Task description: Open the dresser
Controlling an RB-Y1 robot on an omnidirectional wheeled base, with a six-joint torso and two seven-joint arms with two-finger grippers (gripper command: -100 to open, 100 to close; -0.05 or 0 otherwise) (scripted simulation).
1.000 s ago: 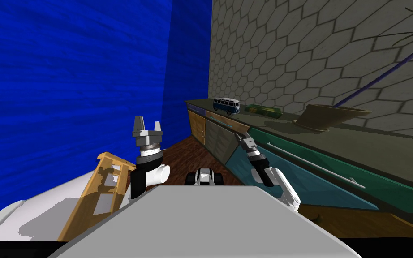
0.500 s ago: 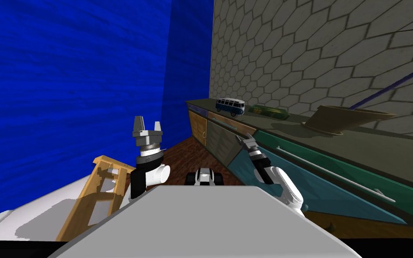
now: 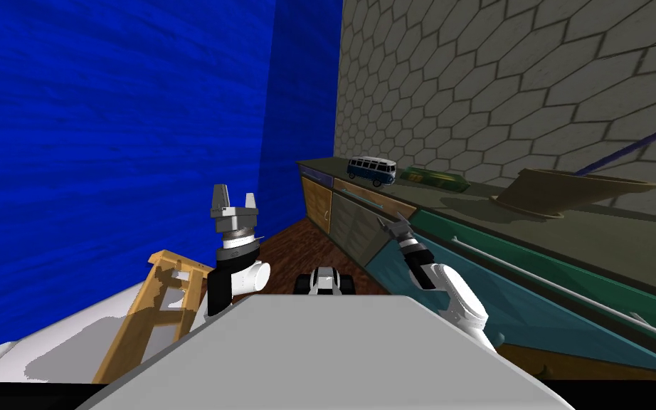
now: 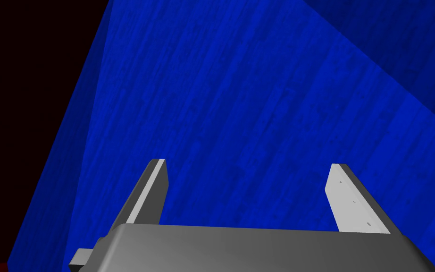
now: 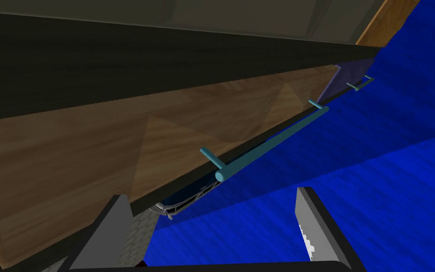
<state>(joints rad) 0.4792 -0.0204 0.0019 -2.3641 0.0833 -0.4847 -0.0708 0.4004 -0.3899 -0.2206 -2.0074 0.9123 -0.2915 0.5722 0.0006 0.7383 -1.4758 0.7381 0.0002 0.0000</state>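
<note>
Finding: the dresser (image 3: 511, 302) runs along the right wall, under the hexagon-patterned surface, with its fronts shut as far as can be seen. A toy van (image 3: 371, 169) stands on the far end of its top.

The right gripper (image 3: 393, 224) is held close to the brown drawer front (image 5: 117, 141). Its blades stand wide apart and hold nothing. The near end of the teal bar handle (image 5: 268, 141) lies just beyond the blades, roughly between them but not touching either.

The left gripper (image 3: 233, 193) is raised on the near left, well apart from the dresser. Its blades are also spread and it holds nothing.

Assessment: the step in hand is the approach to the handle, and no grasp has been made yet. The next move calls for a short advance to bring the bar between the blades. The wrist may need turning so the blades cross the bar rather than run along it. After that comes a firm closure and a straight pull away from the front.
</note>
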